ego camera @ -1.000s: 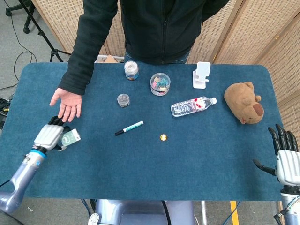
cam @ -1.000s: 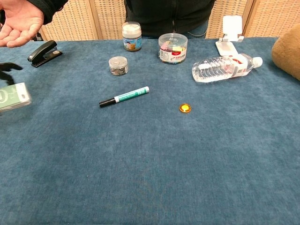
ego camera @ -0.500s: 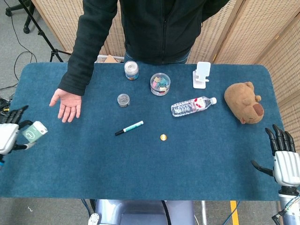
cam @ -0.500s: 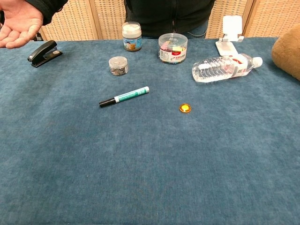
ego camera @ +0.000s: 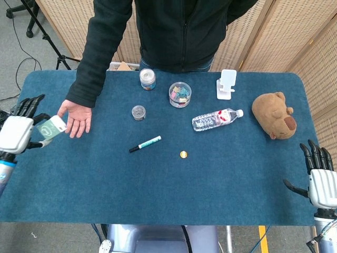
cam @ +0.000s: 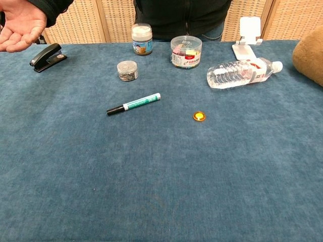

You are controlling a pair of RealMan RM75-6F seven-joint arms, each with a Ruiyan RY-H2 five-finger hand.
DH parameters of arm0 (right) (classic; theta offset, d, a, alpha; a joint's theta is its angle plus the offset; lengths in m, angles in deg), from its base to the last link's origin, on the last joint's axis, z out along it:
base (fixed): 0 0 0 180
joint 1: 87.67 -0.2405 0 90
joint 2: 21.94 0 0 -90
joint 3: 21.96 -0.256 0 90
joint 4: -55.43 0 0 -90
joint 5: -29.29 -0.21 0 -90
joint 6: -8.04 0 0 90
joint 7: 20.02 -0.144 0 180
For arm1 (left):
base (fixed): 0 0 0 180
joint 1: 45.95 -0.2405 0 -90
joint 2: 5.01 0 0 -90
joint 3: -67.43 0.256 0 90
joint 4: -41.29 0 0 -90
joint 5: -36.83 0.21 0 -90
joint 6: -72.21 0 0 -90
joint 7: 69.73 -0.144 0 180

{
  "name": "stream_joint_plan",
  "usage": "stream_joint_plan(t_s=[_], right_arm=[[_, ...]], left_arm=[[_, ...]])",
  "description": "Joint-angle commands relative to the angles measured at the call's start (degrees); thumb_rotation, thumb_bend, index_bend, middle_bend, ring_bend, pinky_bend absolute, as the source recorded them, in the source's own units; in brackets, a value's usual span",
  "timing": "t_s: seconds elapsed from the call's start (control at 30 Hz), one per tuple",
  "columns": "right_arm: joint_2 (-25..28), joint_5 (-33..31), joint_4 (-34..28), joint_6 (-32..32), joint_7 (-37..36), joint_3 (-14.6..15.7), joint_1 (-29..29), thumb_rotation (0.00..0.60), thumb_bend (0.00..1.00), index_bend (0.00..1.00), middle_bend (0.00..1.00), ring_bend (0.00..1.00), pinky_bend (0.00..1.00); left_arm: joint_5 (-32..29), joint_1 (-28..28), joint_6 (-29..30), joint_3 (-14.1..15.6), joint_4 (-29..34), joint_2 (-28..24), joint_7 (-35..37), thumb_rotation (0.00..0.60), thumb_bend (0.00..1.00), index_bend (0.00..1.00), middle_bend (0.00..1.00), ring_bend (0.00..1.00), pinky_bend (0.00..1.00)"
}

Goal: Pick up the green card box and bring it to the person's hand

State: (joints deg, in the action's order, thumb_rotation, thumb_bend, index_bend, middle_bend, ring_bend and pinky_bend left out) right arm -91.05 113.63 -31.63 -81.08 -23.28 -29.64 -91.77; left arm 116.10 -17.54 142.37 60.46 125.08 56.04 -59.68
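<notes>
In the head view my left hand [ego camera: 20, 130] is lifted at the table's left edge and holds the green card box [ego camera: 52, 126]. The box's far end nearly touches the person's hand [ego camera: 76, 117], which lies palm up and open. The chest view shows that same palm [cam: 21, 25] at its top left but neither the box nor my left hand. My right hand [ego camera: 319, 176] hovers at the front right corner with its fingers apart and nothing in it.
On the blue table [ego camera: 168, 200] lie a marker [ego camera: 145, 144], an orange cap [ego camera: 183, 154], a water bottle [ego camera: 217, 119], several small jars [ego camera: 180, 94], a white phone stand [ego camera: 227, 84] and a brown plush [ego camera: 274, 115]. A black stapler [cam: 47, 55] sits below the person's palm.
My left hand has lifted the green card box off the table, swung out to the left, then come up and right towards the person's palm. My right hand has barely moved.
</notes>
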Motion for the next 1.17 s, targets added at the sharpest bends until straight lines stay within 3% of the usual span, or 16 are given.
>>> stream_joint_plan(t_s=[0.03, 0.07, 0.13, 0.2, 0.27, 0.33, 0.5, 0.7, 0.93, 1.17], right_arm=[[0.0, -0.4, 0.2, 0.2, -0.2, -0.2, 0.0, 0.600, 0.00, 0.00, 0.00, 0.00, 0.00], [0.0, -0.5, 0.3, 0.3, -0.3, -0.2, 0.0, 0.600, 0.00, 0.00, 0.00, 0.00, 0.00], [0.0, -0.7, 0.4, 0.4, -0.4, -0.3, -0.1, 0.600, 0.00, 0.00, 0.00, 0.00, 0.00], [0.0, -0.7, 0.5, 0.5, -0.6, -0.3, -0.1, 0.600, 0.00, 0.00, 0.00, 0.00, 0.00], [0.0, -0.7, 0.6, 0.5, -0.8, -0.3, -0.1, 0.600, 0.00, 0.00, 0.00, 0.00, 0.00], [0.1, -0.6, 0.6, 0.5, -0.9, -0.3, -0.1, 0.600, 0.00, 0.00, 0.00, 0.00, 0.00], [0.2, -0.5, 0.3, 0.2, -1.0, -0.3, 0.0, 0.600, 0.00, 0.00, 0.00, 0.00, 0.00], [0.4, -0.2, -0.1, 0.0, -1.1, -0.1, 0.1, 0.600, 0.00, 0.00, 0.00, 0.00, 0.00], [0.6, 0.4, -0.5, -0.2, -1.1, 0.1, 0.1, 0.600, 0.00, 0.00, 0.00, 0.00, 0.00], [0.8, 0.9, -0.9, -1.0, -1.0, 0.1, 0.4, 0.600, 0.00, 0.00, 0.00, 0.00, 0.00]], left_arm=[[-4.5, 3.6, -3.8, -3.0, 1.3, 3.7, -6.6, 0.600, 0.51, 0.70, 0.00, 0.00, 0.03], [-5.1, 3.8, -4.0, -3.3, 1.5, 4.2, -7.6, 0.600, 0.50, 0.69, 0.00, 0.00, 0.03], [-6.5, 4.1, -4.0, -3.8, 1.9, 5.0, -9.7, 0.600, 0.44, 0.57, 0.00, 0.00, 0.02], [-8.5, 4.2, -4.6, -4.3, 3.1, 5.1, -11.9, 0.600, 0.36, 0.31, 0.00, 0.00, 0.00], [-10.6, 4.3, -5.3, -4.9, 4.6, 4.6, -13.6, 0.600, 0.31, 0.11, 0.00, 0.00, 0.00], [-11.1, 4.2, -4.9, -5.5, 5.4, 4.3, -13.5, 0.600, 0.29, 0.01, 0.00, 0.00, 0.00], [-9.7, 3.2, -3.2, -6.1, 7.0, 3.0, -11.3, 0.600, 0.18, 0.00, 0.00, 0.00, 0.00], [-5.6, -0.5, 0.9, -5.1, 11.2, -1.3, -7.1, 0.600, 0.17, 0.00, 0.00, 0.00, 0.00], [-0.1, -9.3, 8.7, -0.3, 14.0, -6.0, -0.7, 0.600, 0.17, 0.00, 0.00, 0.00, 0.00], [-0.8, -17.2, 15.5, 3.0, 12.6, -4.4, 0.3, 0.600, 0.18, 0.00, 0.00, 0.00, 0.00]])
